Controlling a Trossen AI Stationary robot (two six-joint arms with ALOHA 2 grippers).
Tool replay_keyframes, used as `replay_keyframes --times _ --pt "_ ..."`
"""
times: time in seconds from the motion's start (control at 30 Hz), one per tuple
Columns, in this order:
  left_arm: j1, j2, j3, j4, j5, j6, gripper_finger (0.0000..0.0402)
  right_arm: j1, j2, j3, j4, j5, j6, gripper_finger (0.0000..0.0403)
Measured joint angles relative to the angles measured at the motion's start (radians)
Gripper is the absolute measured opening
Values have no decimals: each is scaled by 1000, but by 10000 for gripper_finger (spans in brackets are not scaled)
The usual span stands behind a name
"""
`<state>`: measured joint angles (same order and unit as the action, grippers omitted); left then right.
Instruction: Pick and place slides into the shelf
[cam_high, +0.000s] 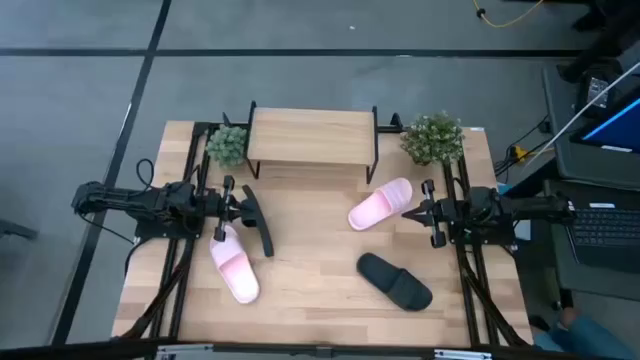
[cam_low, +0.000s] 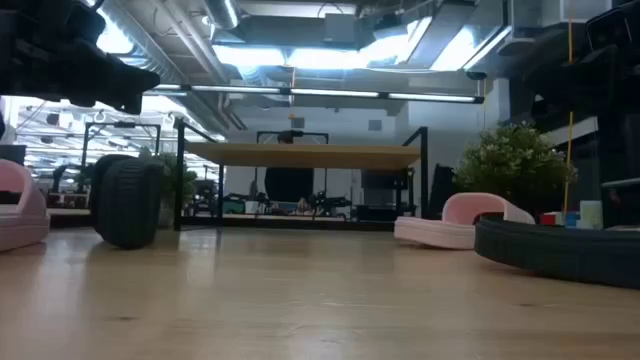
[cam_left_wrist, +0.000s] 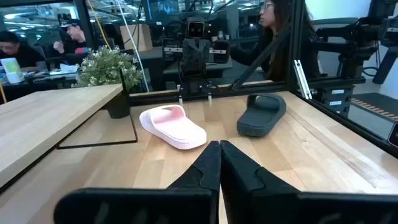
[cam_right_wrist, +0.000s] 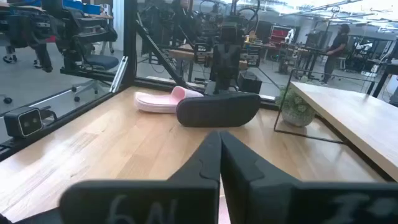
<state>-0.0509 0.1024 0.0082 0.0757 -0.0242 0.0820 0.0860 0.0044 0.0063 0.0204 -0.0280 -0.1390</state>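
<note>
The shelf (cam_high: 310, 135) stands at the table's far middle, nothing on its plank top. One black slide (cam_high: 259, 222) stands on its side edge at the left, and also shows in the low view (cam_low: 128, 200) and the right wrist view (cam_right_wrist: 217, 109). A pink slide (cam_high: 234, 266) lies flat near it. A second pink slide (cam_high: 380, 204) and a second black slide (cam_high: 395, 281) lie flat at the right. My left gripper (cam_high: 243, 206) is shut and empty, raised beside the standing black slide. My right gripper (cam_high: 408, 212) is shut and empty, beside the right pink slide.
Two small potted plants (cam_high: 228, 144) (cam_high: 432, 138) flank the shelf's ends. Black frame rails run along the table's left and right sides (cam_high: 470, 270). People sit beyond the table in the left wrist view (cam_left_wrist: 273, 25). Bare wood lies between the slides at the table's middle (cam_high: 310, 250).
</note>
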Motion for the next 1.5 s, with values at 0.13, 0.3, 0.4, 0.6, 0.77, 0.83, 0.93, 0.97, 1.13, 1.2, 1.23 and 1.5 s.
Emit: replay_keyframes --times 0.13,0.3,0.4,0.6,0.77,0.83,0.93,0.97,1.13,1.2,1.23,1.5 --pt "0 0 0 0 0 0 0 0 0 0 0 0 0 6" --pt "0 0 0 0 0 0 0 0 0 0 0 0 0 6" --pt "0 0 0 0 0 0 0 0 0 0 0 0 0 6" --pt "0 0 0 0 0 0 0 0 0 0 0 0 0 6" --pt "0 0 0 0 0 0 0 0 0 0 0 0 0 6" --pt "0 0 0 0 0 0 0 0 0 0 0 0 0 6" --pt "0 0 0 0 0 0 0 0 0 0 0 0 0 6" --pt "0 0 0 0 0 0 0 0 0 0 0 0 0 6" --pt "0 0 0 0 0 0 0 0 0 0 0 0 0 6" --pt "0 0 0 0 0 0 0 0 0 0 0 0 0 6" --pt "0 0 0 0 0 0 0 0 0 0 0 0 0 6" --pt "0 0 0 0 0 0 0 0 0 0 0 0 0 6"
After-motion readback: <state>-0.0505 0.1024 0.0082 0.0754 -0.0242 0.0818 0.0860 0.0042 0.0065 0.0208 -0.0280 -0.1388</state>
